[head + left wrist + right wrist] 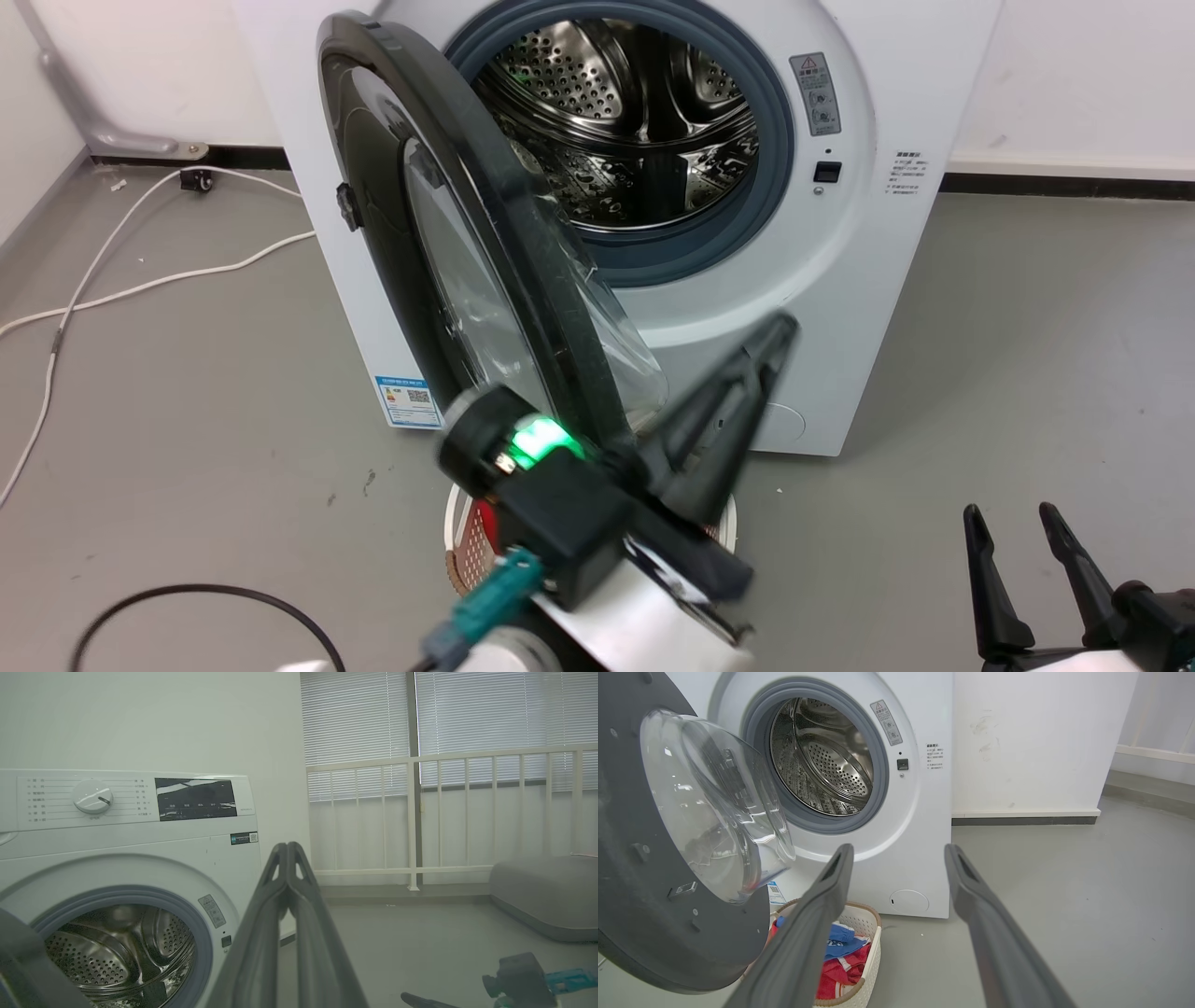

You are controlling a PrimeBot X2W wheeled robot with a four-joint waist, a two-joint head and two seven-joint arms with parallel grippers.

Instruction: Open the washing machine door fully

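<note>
Looking down from the head view, you are seeing the door (pixel 373 196) standing out from the left edge of the machine's (pixel 840 280) front, roughly square to it. Its free rim is pointing back toward you and its glass bowl is bulging to the right.

Your left gripper (pixel 782 329) is sitting just beside the lower part of that rim, on the bowl side. Its fingers are pressed together with nothing between them, pointing up and right. Whether the wrist is touching the rim I cannot tell, because the two are overlapping.

So the door is lying to the gripper's left. As I judge it, the swing you are needing is leftward around the hinge, carrying the black face toward the machine's left side.

The left arm is the nearer one by far. Your right gripper (pixel 1010 511) is resting well apart at the lower right, fingers spread wide and empty.

The basket (pixel 455 546) is sitting on the floor under the door's lower rim, so you are wanting a sweep that passes above it.
</note>
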